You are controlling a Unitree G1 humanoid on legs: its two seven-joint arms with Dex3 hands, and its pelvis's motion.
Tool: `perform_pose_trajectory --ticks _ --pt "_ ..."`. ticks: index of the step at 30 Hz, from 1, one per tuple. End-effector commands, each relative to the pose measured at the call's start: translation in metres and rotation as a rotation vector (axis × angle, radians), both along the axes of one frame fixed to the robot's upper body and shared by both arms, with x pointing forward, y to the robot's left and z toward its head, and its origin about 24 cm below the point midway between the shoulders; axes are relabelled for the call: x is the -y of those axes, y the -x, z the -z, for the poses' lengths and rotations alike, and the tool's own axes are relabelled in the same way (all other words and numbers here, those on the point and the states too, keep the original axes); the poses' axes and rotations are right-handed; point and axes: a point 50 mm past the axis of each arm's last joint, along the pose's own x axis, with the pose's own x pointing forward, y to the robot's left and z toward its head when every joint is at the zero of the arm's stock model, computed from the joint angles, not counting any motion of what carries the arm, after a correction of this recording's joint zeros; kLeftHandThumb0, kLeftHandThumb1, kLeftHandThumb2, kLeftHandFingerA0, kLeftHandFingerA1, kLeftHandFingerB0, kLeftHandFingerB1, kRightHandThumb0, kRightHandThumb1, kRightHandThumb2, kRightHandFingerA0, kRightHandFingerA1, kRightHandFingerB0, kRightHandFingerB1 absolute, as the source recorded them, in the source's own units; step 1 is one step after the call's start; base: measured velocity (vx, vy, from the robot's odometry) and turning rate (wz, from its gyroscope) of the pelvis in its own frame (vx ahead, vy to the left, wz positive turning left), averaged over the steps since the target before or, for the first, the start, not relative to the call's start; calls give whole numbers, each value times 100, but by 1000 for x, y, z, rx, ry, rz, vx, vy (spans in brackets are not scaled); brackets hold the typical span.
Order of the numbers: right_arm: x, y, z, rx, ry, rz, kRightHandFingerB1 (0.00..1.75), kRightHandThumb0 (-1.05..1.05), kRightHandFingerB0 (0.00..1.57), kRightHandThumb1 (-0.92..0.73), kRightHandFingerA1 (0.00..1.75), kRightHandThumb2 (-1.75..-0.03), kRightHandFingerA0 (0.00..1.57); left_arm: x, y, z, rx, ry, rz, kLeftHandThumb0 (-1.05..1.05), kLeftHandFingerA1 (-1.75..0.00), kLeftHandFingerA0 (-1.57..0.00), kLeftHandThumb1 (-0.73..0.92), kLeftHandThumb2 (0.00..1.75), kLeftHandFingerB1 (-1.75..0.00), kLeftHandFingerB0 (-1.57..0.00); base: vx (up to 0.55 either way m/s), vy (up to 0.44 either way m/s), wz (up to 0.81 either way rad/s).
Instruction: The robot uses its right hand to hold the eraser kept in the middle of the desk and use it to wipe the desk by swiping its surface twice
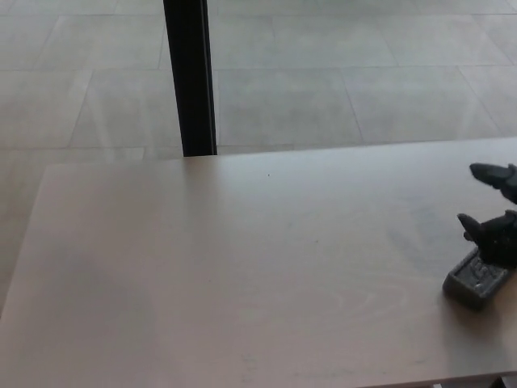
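Observation:
A dark grey eraser rests on the pale wooden desk near its right edge, turned at an angle. My right hand comes in from the right edge of the head view. Its lower fingers are open above the eraser's far end. One finger sticks out above, clear of the eraser. Most of the hand is cut off by the picture's edge. My left hand does not show.
A black upright post stands behind the desk's far edge, left of centre. Grey floor tiles lie beyond. The desk's front edge runs along the bottom right corner.

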Motion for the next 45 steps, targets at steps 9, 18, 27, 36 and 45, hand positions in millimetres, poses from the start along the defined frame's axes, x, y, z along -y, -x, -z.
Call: perform_pose_trajectory --ticks 9,18,27,36,45 --pt "125 80 -84 155 -208 323 32 -68 28 -75 47 -63 57 -4 11 -2 -47 -42 11 -56 -60 -71 78 63 -53 -58 0 0 0" --pt "203 187 -7 151 -335 794 35 -63 35 -76 49 -63 64 -4 13 -1 -54 -40 23 -57 -62 -74 78 63 -53 -60 0 0 0" --pt "203 252 88 63 -616 1158 36 -56 37 -74 50 -62 66 -2 18 2 -91 -37 29 -56 -57 -75 78 63 -52 -64 0 0 0" --pt "183 268 133 -2 -763 1182 33 -50 32 -73 47 -61 66 -6 21 -1 -87 -40 17 -56 -61 -74 78 64 -53 -59 0 0 0" --pt "173 272 147 -82 -760 1134 33 -49 31 -73 48 -61 68 -3 21 1 -79 -33 24 -55 -60 -70 79 64 -53 -58 0 0 0"
